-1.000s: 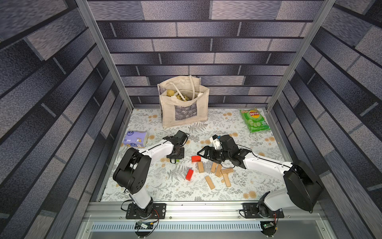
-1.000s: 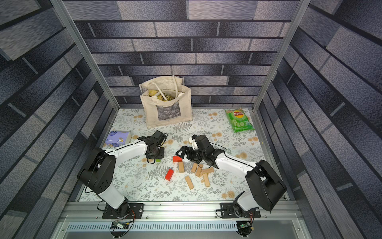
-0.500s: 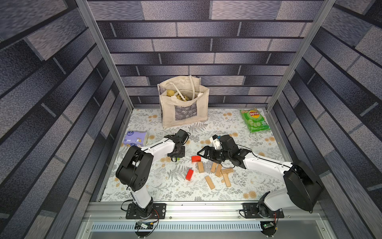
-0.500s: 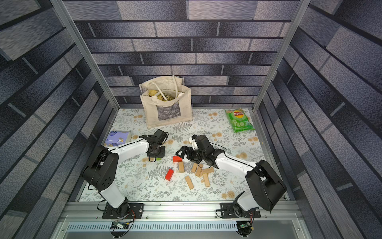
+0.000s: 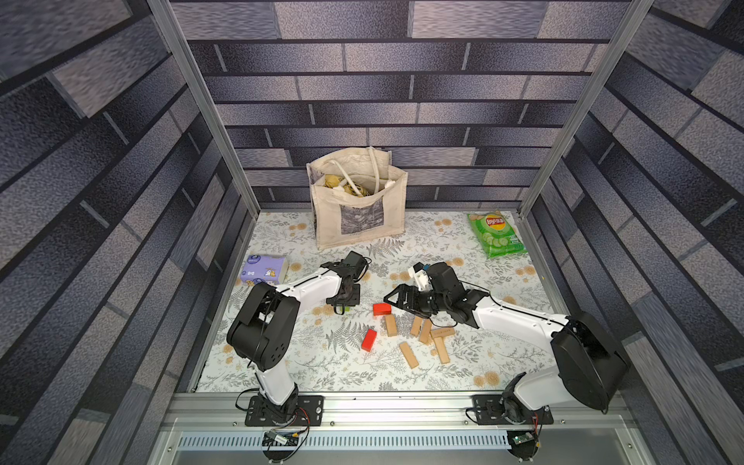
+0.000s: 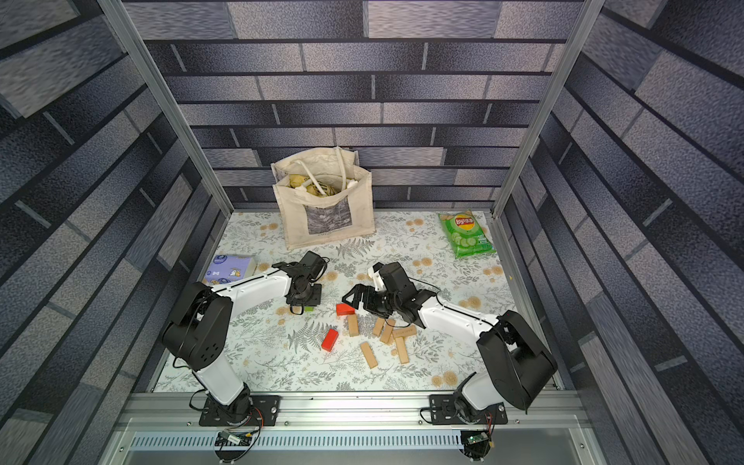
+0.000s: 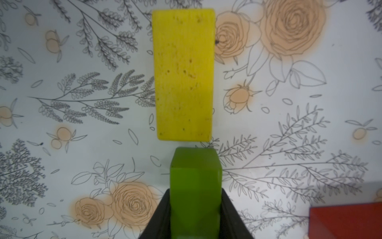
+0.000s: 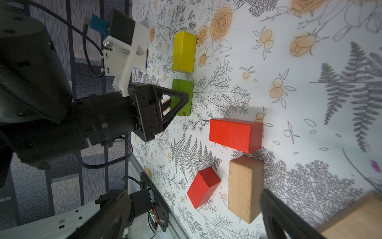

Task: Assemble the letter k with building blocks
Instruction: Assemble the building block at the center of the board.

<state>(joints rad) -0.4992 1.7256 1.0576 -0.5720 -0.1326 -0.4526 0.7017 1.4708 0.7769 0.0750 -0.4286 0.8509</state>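
My left gripper (image 7: 195, 207) is clamped narrow on the green block (image 7: 195, 171); that block lies in line with the yellow block (image 7: 184, 76), just short of its end, a thin gap between them; my right gripper (image 5: 396, 298) stands wide, holding nothing, near a red block (image 5: 381, 309) beyond the green one from the yellow block; another red block (image 5: 368, 340) and six tan blocks (image 5: 408, 355) lie farther off, loose; no K stands yet.

Bright, even overhead light washes the floral tabletop (image 5: 342, 374), the red block (image 8: 233, 134) casting a short soft shadow. Wide-angle lenses splay the aluminium posts (image 5: 204, 104) in both top views; close to the left wrist lens, the green block (image 7: 195, 186) blurs.
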